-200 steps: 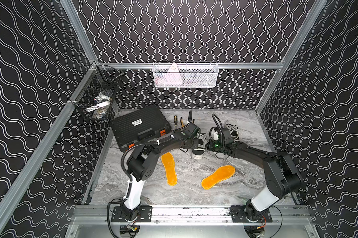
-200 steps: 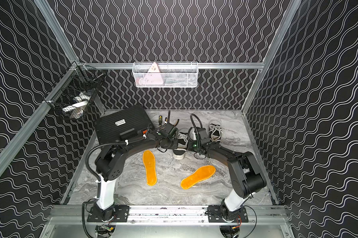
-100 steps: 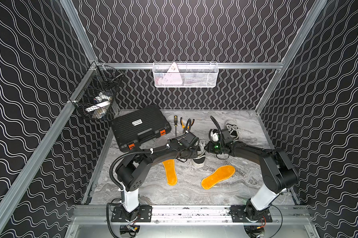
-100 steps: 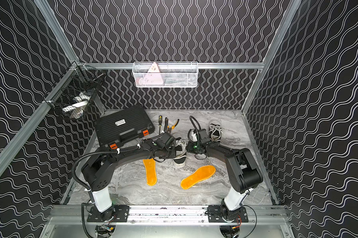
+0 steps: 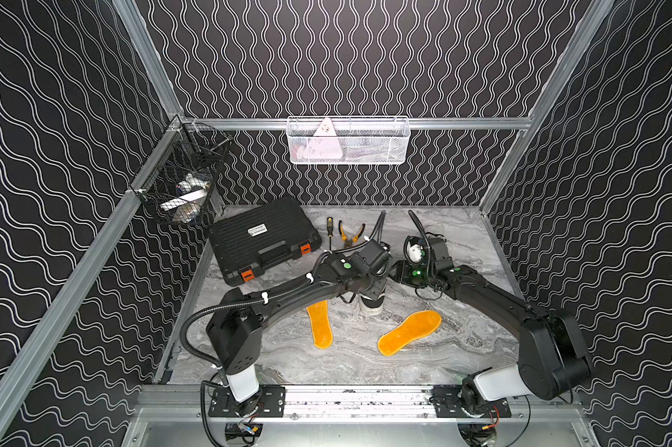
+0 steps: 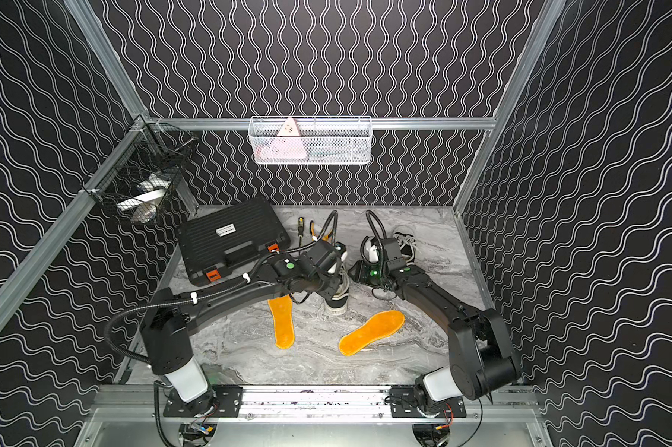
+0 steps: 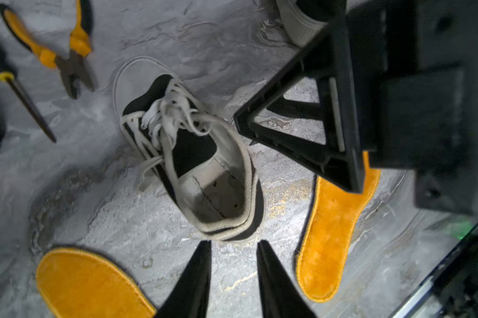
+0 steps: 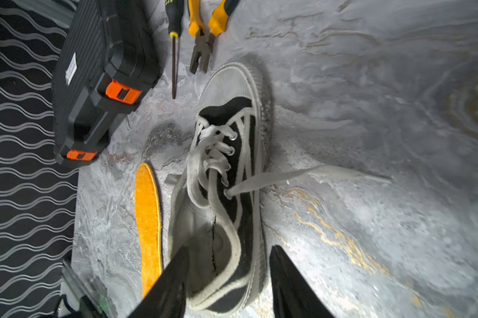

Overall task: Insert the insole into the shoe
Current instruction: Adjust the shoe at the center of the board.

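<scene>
Left gripper (image 7: 233,245): your jaws stand slightly apart, nothing between them, held well above the table, clear of the heel of the black-and-white canvas lace-up shoe (image 7: 193,154).

Right gripper (image 8: 229,247): your jaws are wider apart, empty, and are over the shoe's heel end. Whether a finger touches the canvas cannot be told.

The shoe stands upright on its sole on the grey marbled desk (image 5: 346,367), with its opening facing up and its pale footbed showing.

One orange fleece insole (image 5: 321,325) lies flat just beside the heel on your left arm's side. The second orange fleece insole (image 5: 410,333) lies flat nearby on the right arm's side. Both are outside the shoe.

Behind the shoe lie a black plastic tool case (image 5: 264,240), a screwdriver (image 5: 330,228) and yellow-handled pliers (image 5: 350,234).
</scene>
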